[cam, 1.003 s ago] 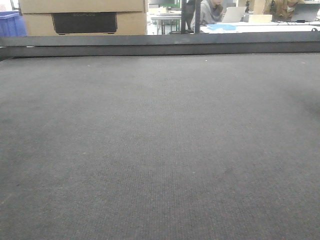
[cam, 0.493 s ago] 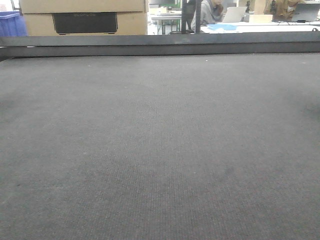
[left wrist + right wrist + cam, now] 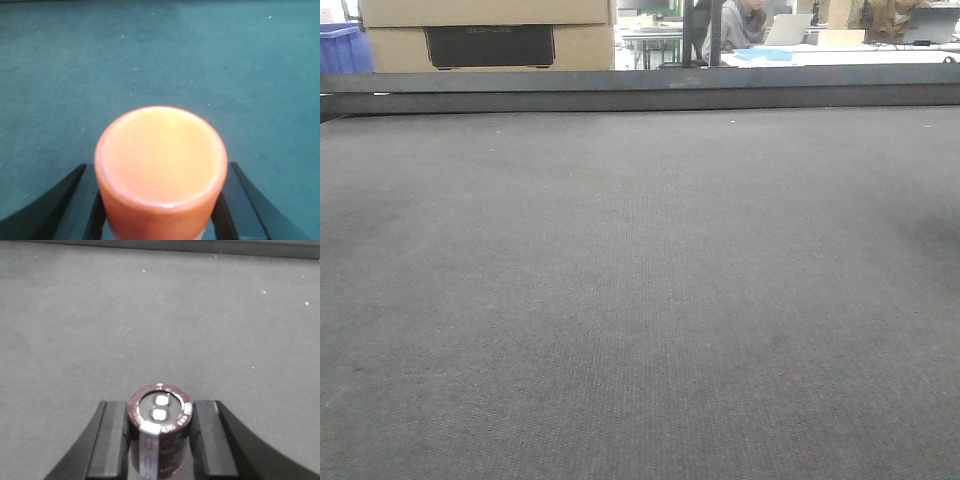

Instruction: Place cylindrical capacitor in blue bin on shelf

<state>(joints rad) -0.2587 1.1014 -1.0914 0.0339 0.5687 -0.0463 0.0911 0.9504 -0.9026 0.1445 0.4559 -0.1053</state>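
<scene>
Capacitor [image 3: 159, 435] stands upright in the right wrist view, clamped on both sides by the right fingers [image 3: 112, 440], metal top up and grey stripe toward the camera. Whether it rests on the grey surface [image 3: 160, 315] or hangs above it I cannot tell. The pads press a smooth round wall, so I judge it could twist or slip out if the arm swings hard on the carry, and it would roll where it lands. In the left wrist view the left fingers [image 3: 95, 210] hold an orange cylinder [image 3: 160, 160], so that arm cannot catch anything. In the front view neither arm shows. A dark rail [image 3: 640, 92] edges the surface, with a cardboard box [image 3: 485, 35] and a blue crate [image 3: 340, 48] beyond. No shelf appears anywhere, so the path to the bin cannot be judged.
</scene>
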